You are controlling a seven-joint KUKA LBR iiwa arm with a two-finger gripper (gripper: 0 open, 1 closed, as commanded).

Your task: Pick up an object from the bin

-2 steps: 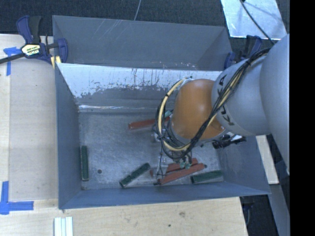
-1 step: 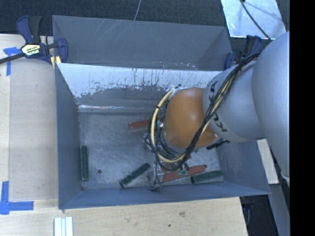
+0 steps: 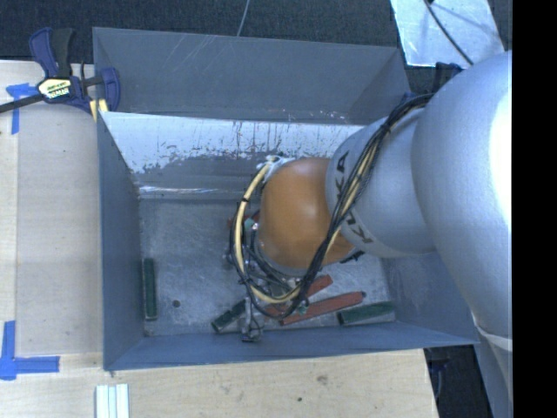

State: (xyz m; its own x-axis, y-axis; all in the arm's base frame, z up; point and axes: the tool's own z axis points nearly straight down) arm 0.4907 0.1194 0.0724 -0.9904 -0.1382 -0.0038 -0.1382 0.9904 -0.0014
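Observation:
My gripper [image 3: 253, 323] reaches down near the bin's front wall, mostly hidden under the arm's orange cover and cables. A small dark green piece [image 3: 228, 318] lies on the floor just left of it, touching or almost touching. A long reddish-brown stick [image 3: 326, 305] lies just right of the gripper, angled along the front wall, with one end under the cables. Beyond that lies a short dark green bar [image 3: 366, 313].
A dark green stick [image 3: 149, 287] lies upright along the left wall, well apart from the gripper. The arm and its cover hang over the bin's middle and right. Bare floor shows between the left stick and the gripper.

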